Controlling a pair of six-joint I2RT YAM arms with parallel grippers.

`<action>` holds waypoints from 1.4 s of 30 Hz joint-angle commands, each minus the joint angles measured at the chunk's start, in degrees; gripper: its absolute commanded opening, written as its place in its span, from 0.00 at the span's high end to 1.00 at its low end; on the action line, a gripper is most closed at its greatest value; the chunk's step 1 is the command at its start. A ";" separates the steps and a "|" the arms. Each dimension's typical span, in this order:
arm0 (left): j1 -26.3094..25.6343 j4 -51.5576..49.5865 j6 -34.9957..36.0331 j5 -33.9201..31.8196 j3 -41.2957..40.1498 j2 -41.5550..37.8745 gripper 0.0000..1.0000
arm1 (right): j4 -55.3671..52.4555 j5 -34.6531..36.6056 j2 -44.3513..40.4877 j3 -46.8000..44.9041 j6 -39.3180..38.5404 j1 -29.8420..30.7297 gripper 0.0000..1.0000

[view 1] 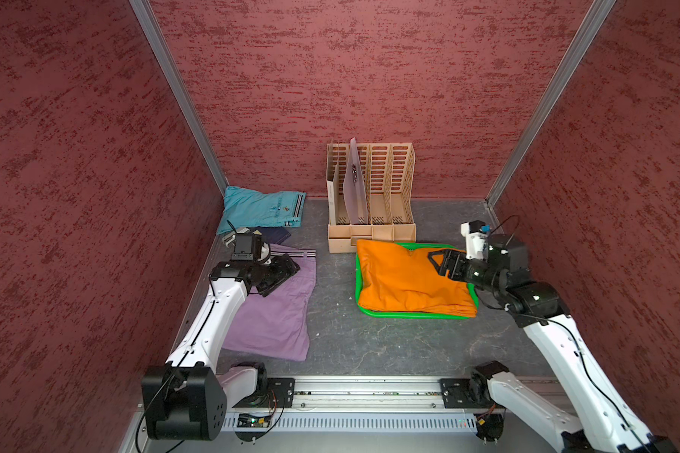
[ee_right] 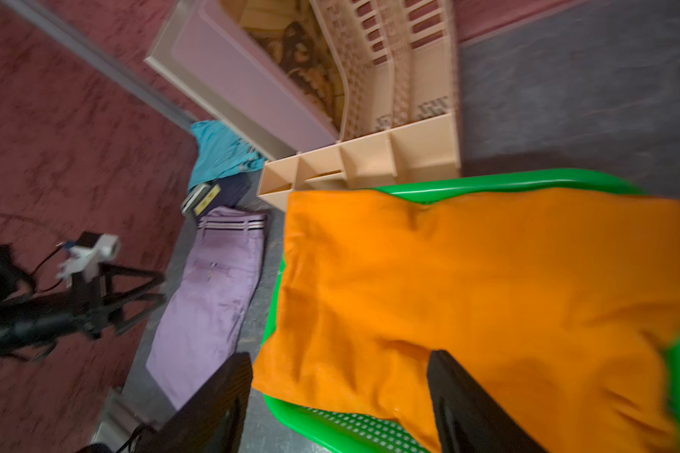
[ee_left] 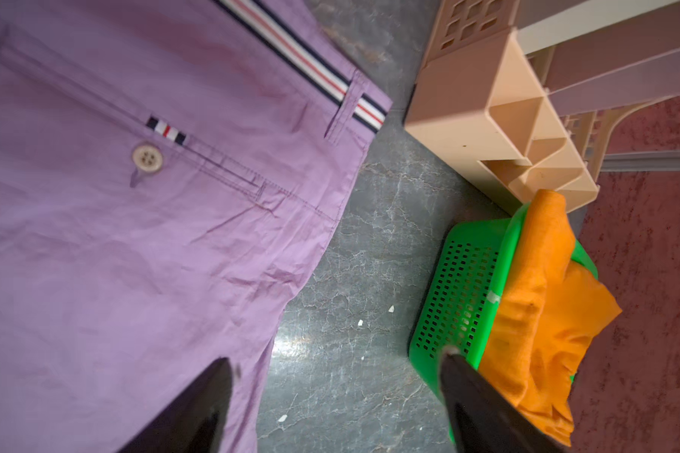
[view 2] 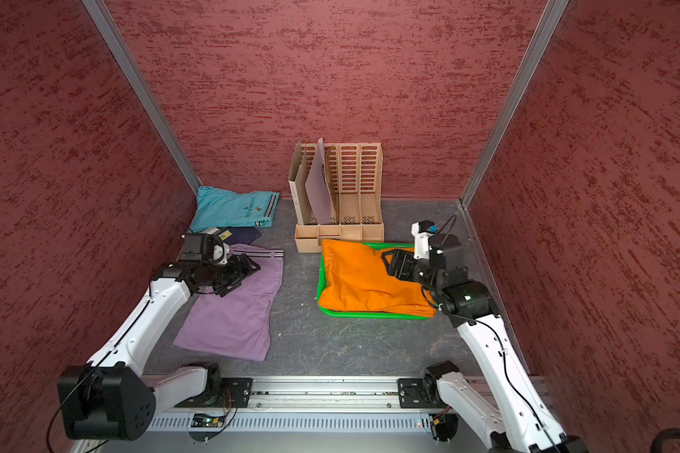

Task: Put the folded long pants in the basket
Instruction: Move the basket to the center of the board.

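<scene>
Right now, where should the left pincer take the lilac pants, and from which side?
Probably the striped waistband edge of the lilac pants, from above on the basket side: they lie flat, that thicker hem is free, and the open left pincer hangs nearby.

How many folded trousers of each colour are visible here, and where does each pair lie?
Bright orange folded cloth trousers: 1, lying over the green perforated plastic basket
Lilac folded cloth trousers: 1, on the dark grey table
Turquoise folded cloth trousers: 1, on the table at the back corner
Total: 3
</scene>
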 commanded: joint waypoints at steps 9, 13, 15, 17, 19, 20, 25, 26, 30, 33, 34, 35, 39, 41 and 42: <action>-7.70 14.35 -6.16 -7.61 0.31 20.01 0.38 | 12.49 3.59 10.91 -2.40 3.29 18.58 0.32; -8.84 15.57 -8.14 -7.31 -2.50 22.63 0.36 | 12.37 3.31 11.41 -2.73 3.29 19.21 0.33; -9.93 16.89 -9.03 -5.91 -4.76 23.19 0.36 | 12.54 3.43 11.41 -3.21 3.53 19.30 0.33; -11.85 17.61 -9.95 -6.23 -6.74 22.99 0.35 | 12.98 3.53 11.32 -3.69 4.01 19.40 0.33; -13.40 19.68 -11.78 -4.67 -8.49 22.85 0.34 | 13.49 3.23 11.23 -4.13 4.34 19.48 0.33; -14.04 20.88 -12.82 -3.19 -9.08 23.00 0.33 | 13.67 3.11 11.17 -4.43 4.58 19.57 0.33; -15.57 27.45 -18.66 3.68 -8.15 23.92 0.32 | 12.94 2.81 10.28 -4.90 4.60 19.64 0.33; -15.74 27.89 -19.23 5.14 -6.62 24.23 0.31 | 12.92 3.03 9.74 -5.26 4.66 19.66 0.33; -16.11 20.10 -16.86 4.31 2.58 22.70 0.30 | 11.81 3.22 8.01 -5.86 4.74 19.70 0.33; -15.14 12.54 -13.68 -0.95 5.60 17.77 0.29 | 11.26 2.05 7.67 -6.06 4.83 21.21 0.35; -14.57 11.45 -12.78 -1.78 4.93 15.84 0.29 | 11.43 1.95 7.89 -6.11 4.78 22.21 0.35; -13.31 10.15 -12.17 -2.52 3.56 13.38 0.28 | 12.00 2.00 8.42 -6.16 4.86 23.58 0.35; -7.48 5.02 -10.77 -3.72 -3.41 3.84 0.29 | 15.42 2.97 14.54 -4.93 6.51 30.41 0.36; -5.71 2.31 -10.50 -5.15 -6.03 0.24 0.29 | 17.04 3.80 19.46 -2.71 6.63 34.19 0.37; -5.17 1.32 -10.60 -5.89 -7.21 -1.17 0.30 | 17.41 4.91 22.51 -1.01 6.83 36.11 0.37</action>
